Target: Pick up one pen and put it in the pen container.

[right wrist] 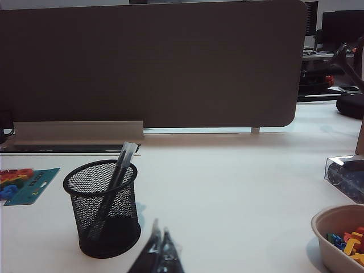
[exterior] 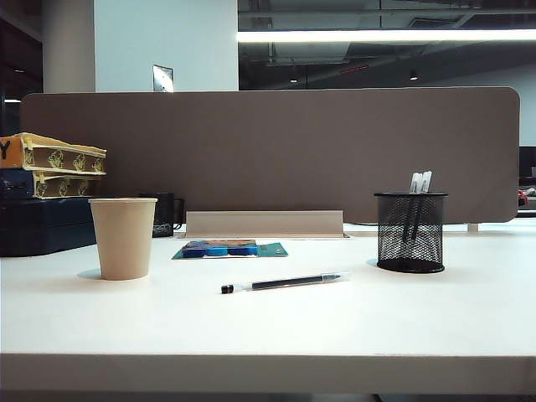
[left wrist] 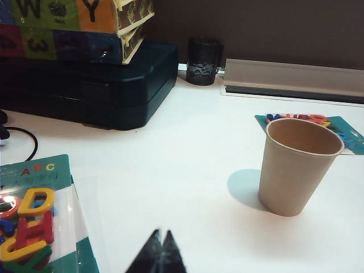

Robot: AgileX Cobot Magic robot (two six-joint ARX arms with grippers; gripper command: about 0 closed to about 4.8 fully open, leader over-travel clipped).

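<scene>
— How does the pen (exterior: 285,283) look?
— Slim, clear barrel, black core, lying flat at nine o'clock of the pen container (exterior: 410,230).
— Your jaws?
— My left gripper (left wrist: 160,253) and right gripper (right wrist: 160,250) are both closed, holding nothing.

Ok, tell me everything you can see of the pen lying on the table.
The pen is slim, with a clear plastic barrel showing a dark ink core, a small black plug at its left end and a clear cap at its right. It lies flat on the white table, almost crosswise in the exterior view, capped end tipped slightly away. It sits between the paper cup and the pen container, nearer the camera than both. Nothing but the table touches it.
</scene>
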